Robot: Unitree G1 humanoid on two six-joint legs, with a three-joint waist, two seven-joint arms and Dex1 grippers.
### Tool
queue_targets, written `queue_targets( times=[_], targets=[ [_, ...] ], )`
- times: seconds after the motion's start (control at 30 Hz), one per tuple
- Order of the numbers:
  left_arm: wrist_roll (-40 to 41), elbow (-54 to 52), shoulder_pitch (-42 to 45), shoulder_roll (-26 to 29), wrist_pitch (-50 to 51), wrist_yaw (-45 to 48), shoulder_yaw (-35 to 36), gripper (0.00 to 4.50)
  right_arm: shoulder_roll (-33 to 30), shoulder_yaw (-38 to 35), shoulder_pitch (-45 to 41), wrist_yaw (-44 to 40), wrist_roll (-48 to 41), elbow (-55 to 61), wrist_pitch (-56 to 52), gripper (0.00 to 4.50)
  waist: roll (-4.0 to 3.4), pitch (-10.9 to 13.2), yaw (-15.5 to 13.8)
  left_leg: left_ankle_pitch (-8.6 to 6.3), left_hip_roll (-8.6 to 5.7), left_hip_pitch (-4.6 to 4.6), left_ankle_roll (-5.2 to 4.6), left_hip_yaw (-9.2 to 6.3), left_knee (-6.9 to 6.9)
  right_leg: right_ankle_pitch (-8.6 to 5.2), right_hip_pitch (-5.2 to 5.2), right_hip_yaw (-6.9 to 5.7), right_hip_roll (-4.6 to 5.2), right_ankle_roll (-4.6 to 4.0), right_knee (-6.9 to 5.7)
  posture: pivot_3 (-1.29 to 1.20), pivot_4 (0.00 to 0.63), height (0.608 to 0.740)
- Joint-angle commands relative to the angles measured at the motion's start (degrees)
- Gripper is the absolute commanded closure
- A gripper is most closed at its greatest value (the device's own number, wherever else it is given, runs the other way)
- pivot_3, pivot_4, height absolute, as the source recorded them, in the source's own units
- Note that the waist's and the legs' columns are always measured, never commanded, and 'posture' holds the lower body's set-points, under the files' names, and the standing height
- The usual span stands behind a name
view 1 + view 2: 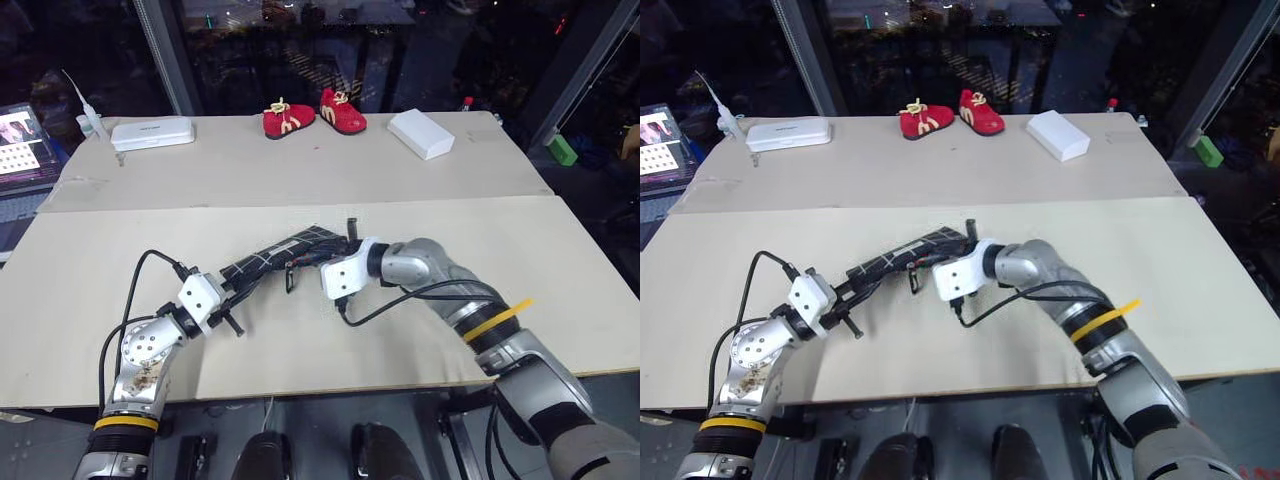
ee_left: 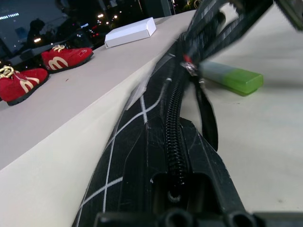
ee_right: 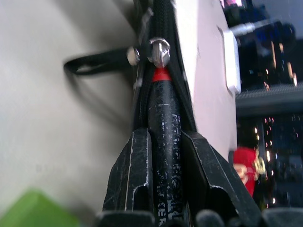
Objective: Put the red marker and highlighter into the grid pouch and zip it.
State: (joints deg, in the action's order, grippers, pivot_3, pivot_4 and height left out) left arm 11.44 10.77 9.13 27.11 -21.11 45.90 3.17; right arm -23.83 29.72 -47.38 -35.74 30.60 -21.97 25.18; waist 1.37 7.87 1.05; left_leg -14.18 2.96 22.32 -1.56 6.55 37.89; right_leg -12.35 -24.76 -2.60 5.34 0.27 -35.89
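Now gripping red marker between right gripper fingers, red tip poking into grid pouch mouth beside the zipper pull. Clamping pouch's near end in left gripper, fully closed. Lying on table beside pouch: highlighter.

Grid pouch matt black cloth; highlighter smooth plastic; table perhaps matt board.

the red marker's far end is hidden inside the grid pouch
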Motion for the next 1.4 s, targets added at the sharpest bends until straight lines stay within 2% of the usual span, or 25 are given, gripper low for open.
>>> queue_targets(
  times=[0.03,0.3,0.37,0.47,0.63,0.67,0.83,0.9,0.97,1.1,1.23,1.4],
  targets=[
    [0.87,-1.39,1.05,0.07,-0.69,0.18,0.06,4.5,1.09,0.89,-2.51,2.41,1.84,-1.76,3.37,3.98,0.0,0.0,-0.06,0.0,0.0,0.0,0.0,0.0,0.0,0.0,0.0,0.0,0.0,0.0,0.0,0.0,0.15,0.74],
    [0.9,-1.55,1.02,0.14,-0.92,0.24,0.18,4.5,4.87,2.02,-3.64,3.34,1.0,-7.37,7.0,3.98,-0.01,0.0,0.02,0.01,0.01,0.0,0.02,0.0,0.0,0.0,0.0,-0.02,-0.01,0.0,-0.01,0.0,0.15,0.74],
    [0.92,-1.65,0.94,0.11,-0.95,0.26,0.2,4.5,5.45,1.1,-3.82,3.12,-0.45,-8.96,6.94,2.99,-0.01,0.0,0.02,0.01,0.01,0.0,0.02,0.0,0.0,0.0,0.0,-0.01,-0.01,-0.01,-0.02,0.0,0.15,0.74],
    [0.95,-1.82,0.78,0.09,-1.0,0.29,0.22,4.5,6.51,-0.49,-3.34,0.59,-4.68,-9.51,6.32,2.12,-0.01,0.01,0.16,0.01,0.02,-0.01,0.02,0.0,0.0,0.0,0.0,-0.01,-0.02,-0.01,-0.02,0.0,0.15,0.74],
    [0.95,-1.74,0.88,-0.02,-1.03,0.3,0.16,4.5,6.29,-2.05,-3.87,2.6,-5.0,-10.64,6.82,0.36,-0.02,0.01,0.14,0.01,0.02,0.0,0.02,-0.01,0.0,0.0,0.0,-0.02,-0.01,-0.01,-0.02,0.0,0.15,0.74],
    [0.96,-1.74,0.88,-0.04,-1.05,0.3,0.16,4.5,5.77,-2.47,-3.97,2.66,-5.23,-10.75,7.08,0.16,-0.02,0.01,0.13,0.01,0.02,0.0,0.02,-0.01,0.0,0.0,0.0,-0.01,-0.01,-0.02,-0.03,0.0,0.15,0.74],
    [0.97,-1.82,0.87,-0.25,-0.94,0.16,0.17,4.5,3.23,-6.32,-3.46,-1.03,-11.92,-9.22,6.56,0.07,-0.02,0.01,-0.01,0.01,0.01,0.0,0.02,-0.01,0.0,0.01,0.0,-0.01,0.01,-0.01,-0.02,0.0,0.15,0.74],
    [1.0,-2.18,0.5,-0.3,-0.85,-0.01,0.25,4.5,-0.38,-9.74,-1.08,-9.42,-21.27,-4.5,2.71,0.07,-0.02,0.02,-0.18,0.01,0.01,0.01,0.02,-0.01,0.0,0.01,0.0,-0.01,0.01,-0.01,-0.01,0.0,0.15,0.74],
    [1.0,-2.46,0.18,-0.28,-0.82,-0.15,0.39,4.5,-3.65,-13.49,1.06,-16.13,-29.1,0.47,-5.8,0.07,-0.02,0.02,-0.38,0.0,0.02,0.02,0.0,-0.06,0.0,0.01,0.05,-0.06,0.03,-0.01,0.04,0.0,0.15,0.74],
    [1.06,-2.99,-0.34,-0.35,-0.57,-0.66,0.68,4.5,-6.44,-19.96,4.79,-20.83,-41.4,10.15,-25.4,0.07,-0.02,0.02,-0.26,-0.03,0.06,-0.01,-0.05,-0.19,0.0,0.01,0.08,-0.03,0.09,-0.02,0.05,0.0,0.15,0.74],
    [1.29,-3.75,-1.02,-0.48,-0.21,-1.22,0.97,4.5,-7.47,-23.27,9.06,-18.07,-46.1,18.32,-41.81,0.07,-0.02,0.01,0.06,-0.04,0.1,-0.13,-0.05,-0.3,-0.01,0.05,0.08,0.01,0.02,-0.08,-0.02,0.0,0.15,0.74],
    [1.42,-4.28,-1.47,-0.48,0.08,-1.59,1.1,4.5,-6.61,-21.9,13.72,-10.84,-46.77,26.44,-63.79,0.07,-0.02,0.01,-0.26,-0.03,0.09,-0.11,-0.04,-0.3,-0.01,0.04,0.07,0.01,0.05,-0.09,-0.04,0.0,0.15,0.74]
  ],
)
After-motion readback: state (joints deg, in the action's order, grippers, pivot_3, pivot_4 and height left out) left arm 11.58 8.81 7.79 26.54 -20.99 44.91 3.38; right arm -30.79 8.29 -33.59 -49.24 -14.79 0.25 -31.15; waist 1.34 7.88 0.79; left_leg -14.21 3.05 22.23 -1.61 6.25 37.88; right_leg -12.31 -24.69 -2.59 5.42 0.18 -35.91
